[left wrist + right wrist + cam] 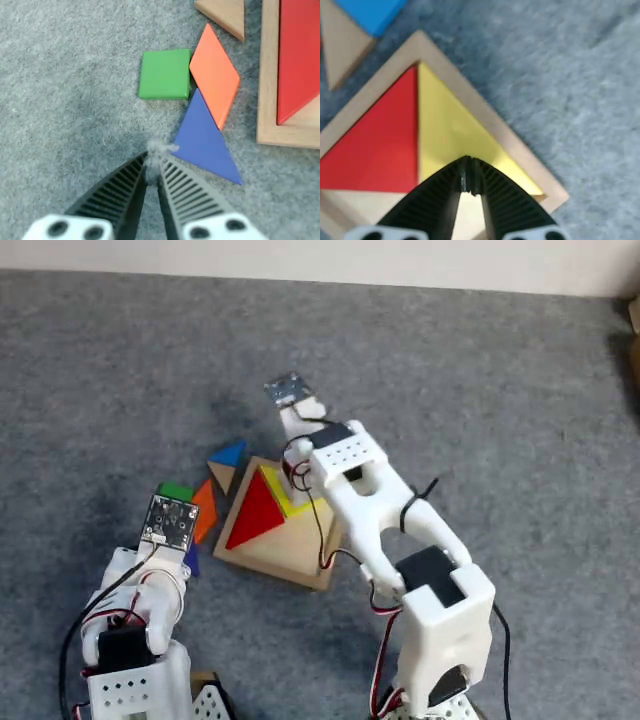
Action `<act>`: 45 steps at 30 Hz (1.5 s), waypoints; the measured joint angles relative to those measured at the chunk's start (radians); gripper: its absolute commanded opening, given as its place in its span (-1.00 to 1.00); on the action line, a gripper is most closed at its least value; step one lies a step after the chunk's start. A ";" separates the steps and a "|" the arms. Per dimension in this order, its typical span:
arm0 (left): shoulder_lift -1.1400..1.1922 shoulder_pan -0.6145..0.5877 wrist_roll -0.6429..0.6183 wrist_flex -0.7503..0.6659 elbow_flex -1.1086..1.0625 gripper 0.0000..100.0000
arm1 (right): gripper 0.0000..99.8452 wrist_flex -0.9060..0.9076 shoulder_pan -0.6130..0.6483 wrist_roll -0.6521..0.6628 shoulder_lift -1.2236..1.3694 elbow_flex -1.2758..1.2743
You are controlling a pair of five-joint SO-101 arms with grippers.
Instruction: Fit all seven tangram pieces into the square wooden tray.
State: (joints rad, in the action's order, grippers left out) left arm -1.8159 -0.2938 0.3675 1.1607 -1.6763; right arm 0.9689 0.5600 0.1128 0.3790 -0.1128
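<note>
The square wooden tray (316, 572) lies between the two arms and holds a red triangle (254, 511) and a yellow triangle (281, 497). My right gripper (469, 176) is shut, its tips resting on the yellow triangle (449, 131) beside the red triangle (380, 142). My left gripper (153, 161) is shut with nothing in it, its tips above the carpet at a corner of the dark blue triangle (202, 141). Just beyond lie the green square (165, 74) and the orange parallelogram (215, 81).
A tan triangle (222, 476) and a light blue triangle (229, 453) lie on the grey carpet off the tray's far left side. The tray's rim (267, 80) stands close to the orange piece. Open carpet stretches to the far side and to the right.
</note>
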 measured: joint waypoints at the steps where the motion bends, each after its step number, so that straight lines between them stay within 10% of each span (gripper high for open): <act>1: 0.000 0.000 0.000 0.000 0.000 -0.98 | -0.98 -0.005 -0.005 0.000 0.000 0.000; 21: 0.000 0.000 0.000 0.000 0.000 -0.98 | -0.94 0.103 0.038 0.002 -0.465 -0.258; 27: 0.000 0.000 0.000 0.000 0.000 -0.98 | -0.53 0.110 0.038 -0.290 -0.465 -0.344; 34: 0.000 0.000 0.000 0.000 0.000 -0.98 | -0.54 0.110 0.037 -0.411 -0.304 -0.344; 40: 0.000 0.000 0.000 0.000 0.000 -0.98 | -0.92 0.077 0.014 -0.414 -0.255 -0.344; 45: 0.000 0.000 0.000 0.000 0.000 -0.98 | -0.97 0.035 -0.048 -0.267 -0.255 -0.342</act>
State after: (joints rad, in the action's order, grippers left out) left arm -1.8159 -0.2938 0.3675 1.1607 -1.6763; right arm 1.0042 0.5125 -0.1542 0.1243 -0.4549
